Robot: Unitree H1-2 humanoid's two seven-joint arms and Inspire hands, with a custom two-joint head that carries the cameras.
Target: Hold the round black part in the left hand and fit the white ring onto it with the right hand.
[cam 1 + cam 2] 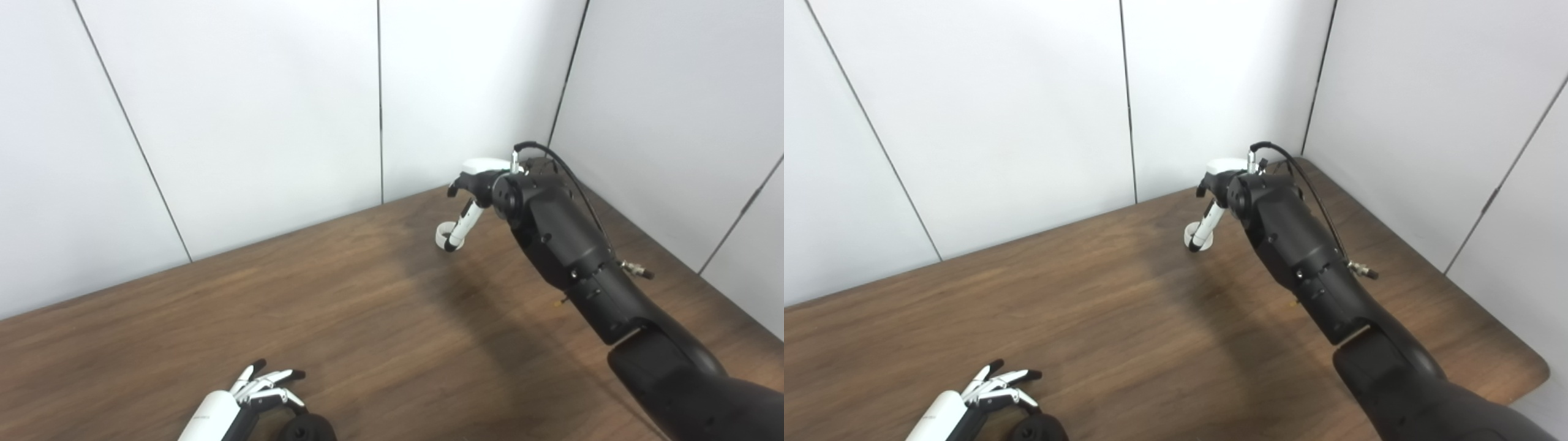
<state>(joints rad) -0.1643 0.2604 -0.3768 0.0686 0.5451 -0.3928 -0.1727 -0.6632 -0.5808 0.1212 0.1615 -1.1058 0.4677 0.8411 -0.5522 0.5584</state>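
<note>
Surface: brown wood, white wall panels behind.
Left hand: bottom edge, fingers spread, resting over black part at near edge; grip on it can't be told.
Right hand: far side nr wall corner, fingers down at white ring; ring on surface, touching fingertip; grip unclear.
</note>
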